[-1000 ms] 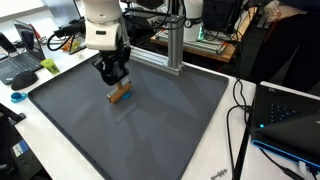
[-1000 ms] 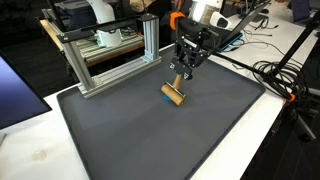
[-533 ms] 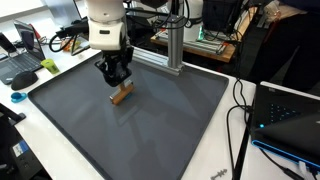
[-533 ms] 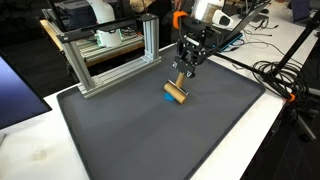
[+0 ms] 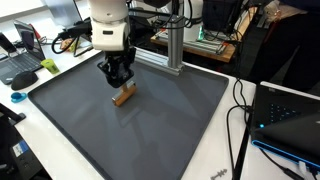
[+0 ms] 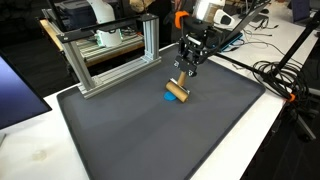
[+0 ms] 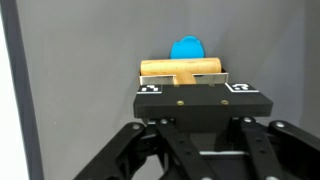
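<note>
Left: bare grey mat (image 7: pixel 70 60). Centre: my gripper (image 7: pixel 186 92), jaws drawn in and, as far as I can tell, pinching the short stem of the wooden T-piece (image 7: pixel 182 68), low over the mat; touching it or not, can't tell. Blue disc (image 7: pixel 187 47) sits behind the crossbar. Prob. light, stiff, smooth wood, a bit slippery, so the stem's the best hold. Right: more mat.

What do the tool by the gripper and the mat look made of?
Handle: seemingly bare wood, tan and matte. Blue disc: uniform colour, maybe plastic or rubber; unclear. Mat: dark grey, matte, finely textured, probably rubber or foam.
</note>
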Controlling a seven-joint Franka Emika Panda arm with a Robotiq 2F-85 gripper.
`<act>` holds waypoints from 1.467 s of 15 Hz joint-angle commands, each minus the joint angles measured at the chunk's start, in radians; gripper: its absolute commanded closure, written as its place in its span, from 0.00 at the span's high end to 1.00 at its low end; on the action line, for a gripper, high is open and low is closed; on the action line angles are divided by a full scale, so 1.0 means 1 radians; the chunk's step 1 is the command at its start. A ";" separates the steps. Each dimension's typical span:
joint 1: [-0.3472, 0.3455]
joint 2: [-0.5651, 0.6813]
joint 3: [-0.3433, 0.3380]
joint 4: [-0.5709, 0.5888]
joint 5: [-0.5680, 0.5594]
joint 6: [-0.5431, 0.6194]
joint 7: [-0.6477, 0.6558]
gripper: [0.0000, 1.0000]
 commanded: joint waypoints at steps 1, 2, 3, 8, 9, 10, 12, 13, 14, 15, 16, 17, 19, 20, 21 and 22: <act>0.001 0.017 -0.028 -0.033 -0.005 0.033 0.014 0.22; 0.000 0.019 -0.032 -0.031 -0.006 0.032 0.018 0.22; -0.001 0.019 -0.034 -0.031 -0.006 0.033 0.020 0.22; 0.005 0.017 -0.039 -0.037 -0.017 0.039 0.027 0.22; 0.006 0.019 -0.040 -0.037 -0.019 0.039 0.029 0.22; 0.006 0.020 -0.042 -0.037 -0.022 0.039 0.031 0.22; 0.008 0.022 -0.047 -0.037 -0.031 0.040 0.037 0.22; 0.009 0.024 -0.048 -0.037 -0.034 0.040 0.039 0.22; 0.010 0.025 -0.050 -0.036 -0.037 0.041 0.043 0.22; 0.011 0.026 -0.051 -0.037 -0.040 0.041 0.045 0.22; 0.012 0.027 -0.053 -0.037 -0.044 0.041 0.048 0.22; 0.014 0.028 -0.055 -0.037 -0.048 0.042 0.052 0.22; 0.016 0.030 -0.059 -0.036 -0.055 0.042 0.058 0.22; 0.018 0.031 -0.061 -0.036 -0.060 0.042 0.063 0.22; 0.021 0.032 -0.063 -0.036 -0.064 0.042 0.065 0.22; 0.023 0.033 -0.065 -0.036 -0.067 0.042 0.067 0.22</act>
